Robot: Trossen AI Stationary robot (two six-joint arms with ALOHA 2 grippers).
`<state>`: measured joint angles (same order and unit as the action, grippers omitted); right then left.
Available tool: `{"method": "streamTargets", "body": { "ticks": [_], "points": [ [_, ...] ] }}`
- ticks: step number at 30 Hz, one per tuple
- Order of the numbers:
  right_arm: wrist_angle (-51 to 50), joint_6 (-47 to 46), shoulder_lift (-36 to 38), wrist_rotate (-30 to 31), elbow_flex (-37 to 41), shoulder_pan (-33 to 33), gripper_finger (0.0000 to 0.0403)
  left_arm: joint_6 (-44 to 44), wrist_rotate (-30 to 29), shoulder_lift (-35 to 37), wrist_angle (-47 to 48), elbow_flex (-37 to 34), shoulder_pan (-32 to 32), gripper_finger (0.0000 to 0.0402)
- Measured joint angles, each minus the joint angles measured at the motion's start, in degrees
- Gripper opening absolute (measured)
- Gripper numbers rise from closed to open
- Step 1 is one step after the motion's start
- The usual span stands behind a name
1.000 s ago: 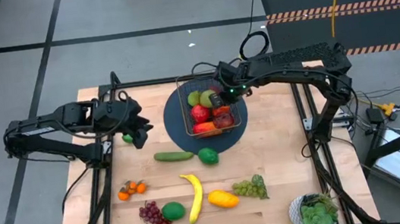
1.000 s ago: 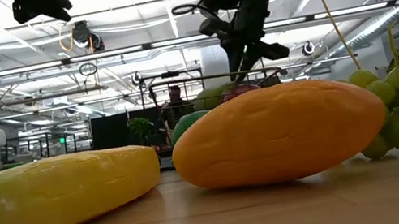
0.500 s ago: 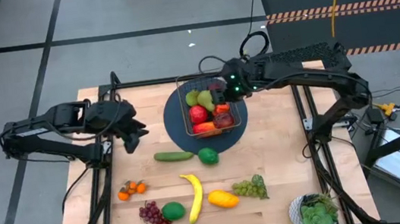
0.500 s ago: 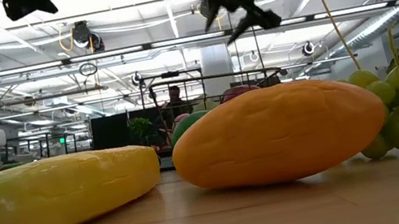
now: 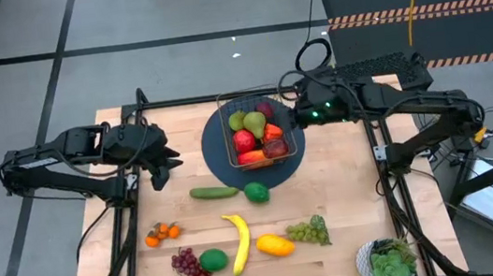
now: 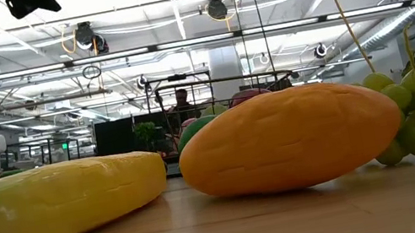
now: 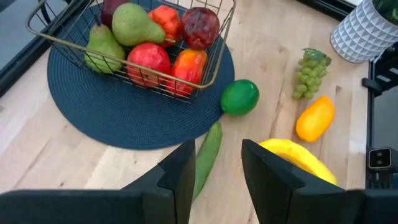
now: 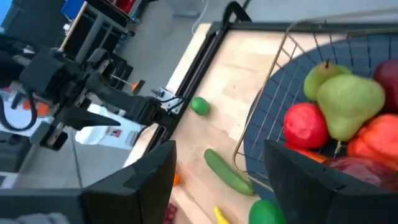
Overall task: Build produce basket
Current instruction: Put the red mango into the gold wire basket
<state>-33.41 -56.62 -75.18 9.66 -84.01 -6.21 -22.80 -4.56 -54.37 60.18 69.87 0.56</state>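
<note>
Basket (image 5: 261, 132): thin wire grid with a wire rim, see-through, sitting on a round dark-blue mat (image 5: 222, 165) at the far middle of the wood surface (image 5: 346, 182). Inside it, counted from the left wrist view: two green pears (image 7: 127, 25), one red apple (image 7: 148, 61), one dark red apple (image 7: 200, 26), one red-orange fruit (image 7: 188, 67), one more orange-red piece behind, one dark purple-red fruit. Left to right across the surface: one small lime (image 5: 156, 170) under the left pincer (image 5: 167, 167), whose fingers are spread a little with nothing between them; three small oranges (image 5: 161, 232); one purple grape bunch (image 5: 186, 263); one round green fruit (image 5: 213, 260); one cucumber (image 5: 213, 193); one banana (image 5: 238, 242); one lime (image 5: 255, 192) just beside the mat edge; one mango (image 5: 275, 245); one green grape bunch (image 5: 308, 231); one potted plant (image 5: 386, 264) at the near right corner. Right pincer (image 5: 298, 113) sits at the basket's right rim, fingers spread, nothing gripped.
</note>
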Motion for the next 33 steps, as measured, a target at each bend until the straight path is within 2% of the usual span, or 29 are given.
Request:
{"method": "streamTargets", "body": {
  "ticks": [6, 11, 17, 25, 33],
  "points": [
    [-0.97, 7.31, 1.5, 0.8, 0.0, 1.15, 0.0235, -0.34, 0.96, -0.73, 0.0, -0.02, -0.23, 0.0138],
    [-4.82, 10.85, 2.21, 0.76, 0.02, 1.06, 0.0235, -4.64, 1.44, -3.03, -0.08, -0.02, -2.86, 0.0179],
    [-9.92, 14.31, 3.36, 0.58, 0.0, 1.09, 0.0235, -8.85, 1.51, -8.14, -0.33, -0.01, -8.88, 0.0235],
    [-15.35, 18.9, 5.62, -0.27, 0.02, 1.09, 0.0235, -10.88, 1.56, -16.13, -0.89, -0.02, -19.09, 0.0262],
    [-20.27, 20.04, 7.93, -2.51, 0.02, 1.09, 0.0235, -12.2, 1.53, -24.66, -5.23, -0.02, -25.71, 0.0307]
  ]
}}
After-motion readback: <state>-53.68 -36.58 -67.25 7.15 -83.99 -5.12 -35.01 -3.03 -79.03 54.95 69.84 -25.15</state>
